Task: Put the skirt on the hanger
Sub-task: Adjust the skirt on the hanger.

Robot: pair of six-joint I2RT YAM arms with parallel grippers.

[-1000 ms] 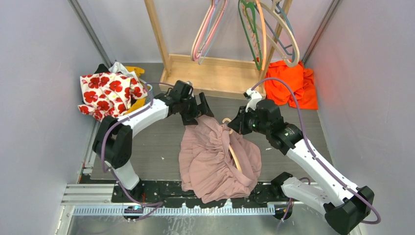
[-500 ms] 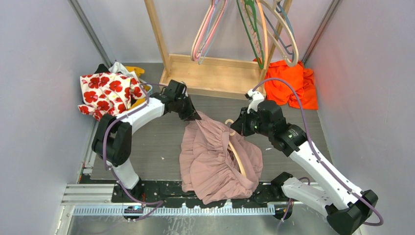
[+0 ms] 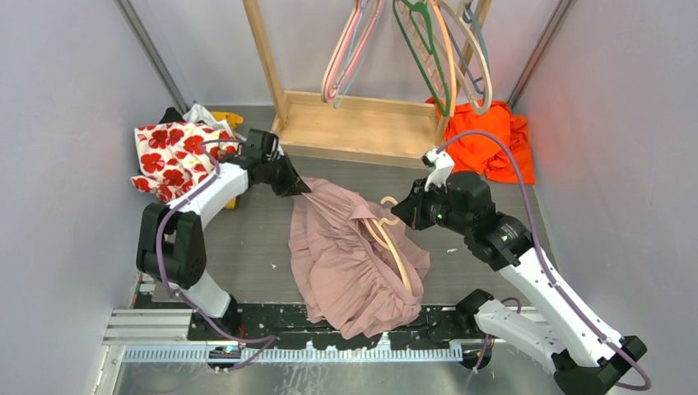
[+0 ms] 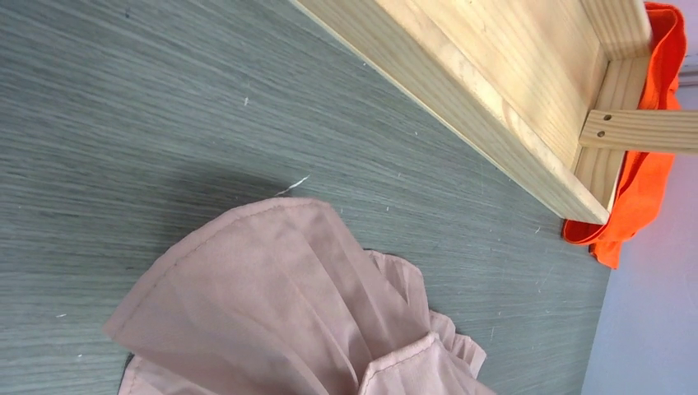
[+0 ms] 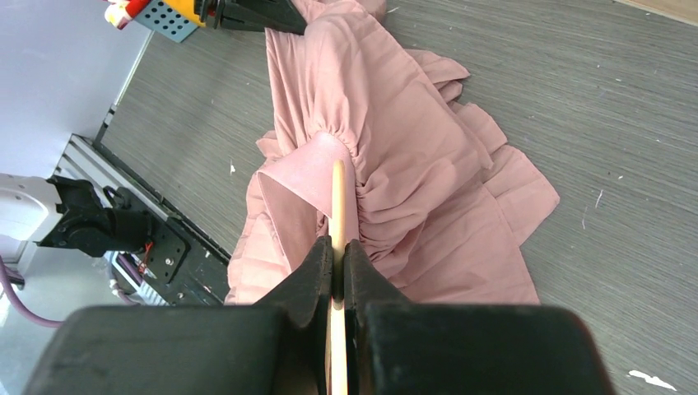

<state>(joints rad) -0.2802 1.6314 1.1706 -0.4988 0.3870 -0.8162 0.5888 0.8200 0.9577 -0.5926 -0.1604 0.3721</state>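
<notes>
We are pinching the skirt (image 3: 329, 247) with our outstretched left gripper (image 3: 300, 188), clamping the hanger (image 5: 337, 202) with our right gripper (image 5: 337, 248), rack (image 3: 362, 129) ahead.

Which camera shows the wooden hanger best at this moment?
Top external: the hanger shows its hook and one arm lying in the skirt, held by the right gripper. Right wrist sees it only edge-on between the fingers. Left wrist shows skirt only, no hanger.
</notes>
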